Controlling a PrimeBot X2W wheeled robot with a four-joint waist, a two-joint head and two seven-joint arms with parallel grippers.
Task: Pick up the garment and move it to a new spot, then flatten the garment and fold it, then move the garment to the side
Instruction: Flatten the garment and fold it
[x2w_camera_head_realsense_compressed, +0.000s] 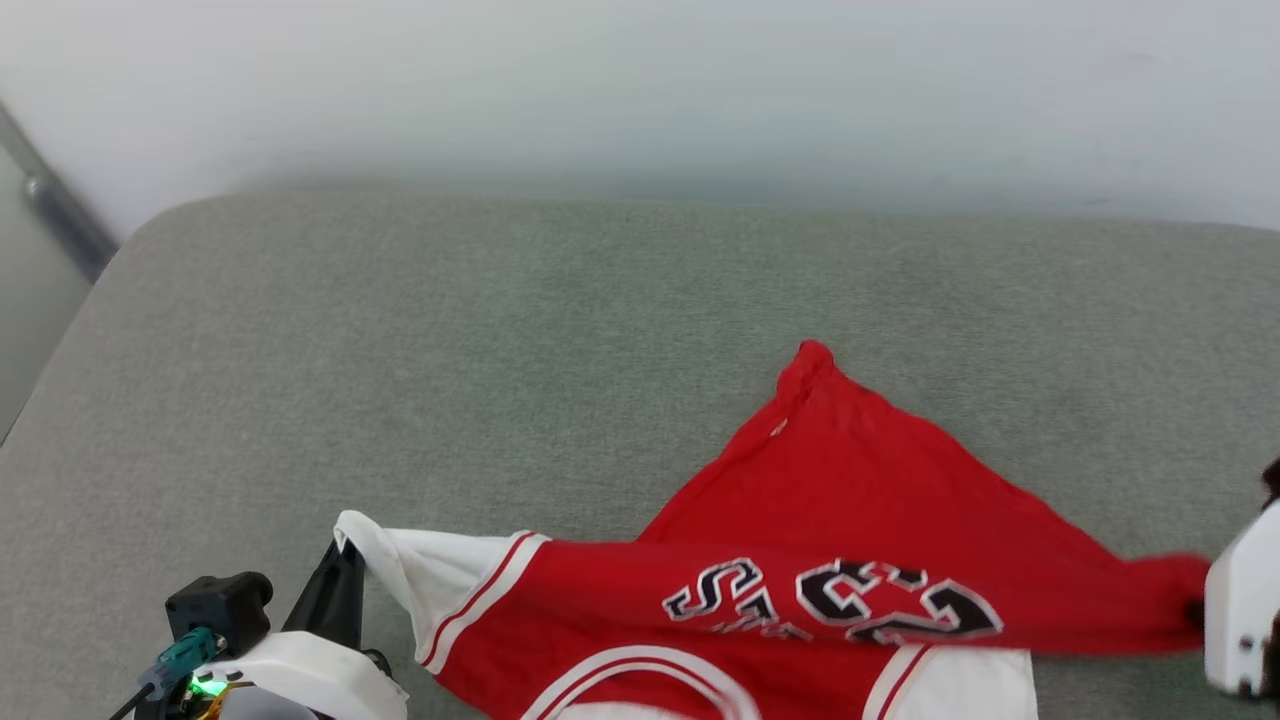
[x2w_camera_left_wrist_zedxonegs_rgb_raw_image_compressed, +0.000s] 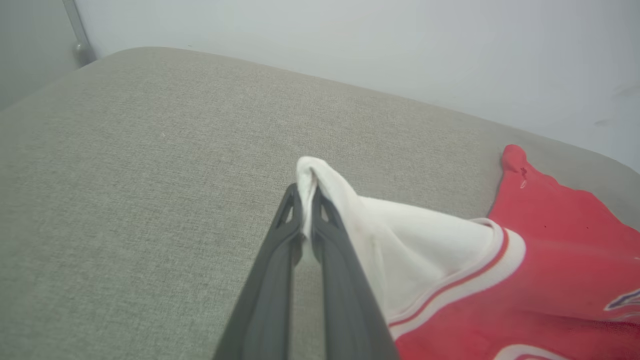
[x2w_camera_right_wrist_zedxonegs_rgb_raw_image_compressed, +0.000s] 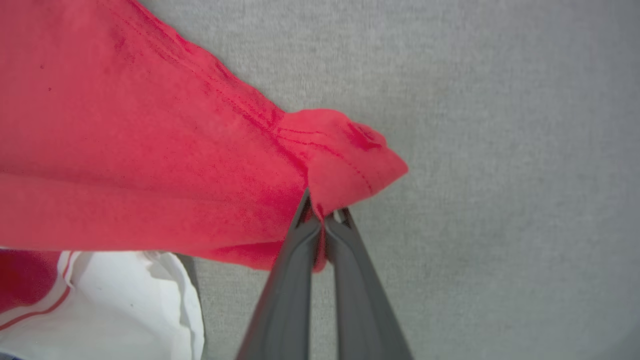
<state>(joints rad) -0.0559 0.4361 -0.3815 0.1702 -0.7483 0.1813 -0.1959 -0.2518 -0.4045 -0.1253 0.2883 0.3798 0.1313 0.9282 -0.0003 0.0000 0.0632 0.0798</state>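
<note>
- The garment (x2w_camera_head_realsense_compressed: 850, 480), a red basketball jersey of soft knit with short white sleeves, white-and-red striped trim and black white-outlined numerals, sits toward the near right of the grey-green fabric-covered pad (x2w_camera_head_realsense_compressed: 400, 330). It is strung sideways between the two arms.
- I judge it is held this way to pull the cloth taut from two opposite ends, so it can be carried across and laid out flat. One red corner (x2w_camera_head_realsense_compressed: 812, 362) trails on the pad on the far side, pointing toward the pale wall (x2w_camera_head_realsense_compressed: 640, 90).
- The left end effector (x2w_camera_left_wrist_zedxonegs_rgb_raw_image_compressed: 305, 192) has its two long dark fingers pressed together on a white fold at the garment's left end, near the striped trim (x2w_camera_left_wrist_zedxonegs_rgb_raw_image_compressed: 450, 285).
- The right end effector (x2w_camera_right_wrist_zedxonegs_rgb_raw_image_compressed: 322, 207) is likewise clamped tight. It pinches a red hemmed corner at the garment's right end, with the stitched edge bunched above the fingertips.
- Whether the stretched middle hangs clear of the pad or brushes it is hard to tell in the head view, since the near part runs off the bottom edge.
- The work looks to be in the pick-up-and-move step; flattening and folding are not yet done.
</note>
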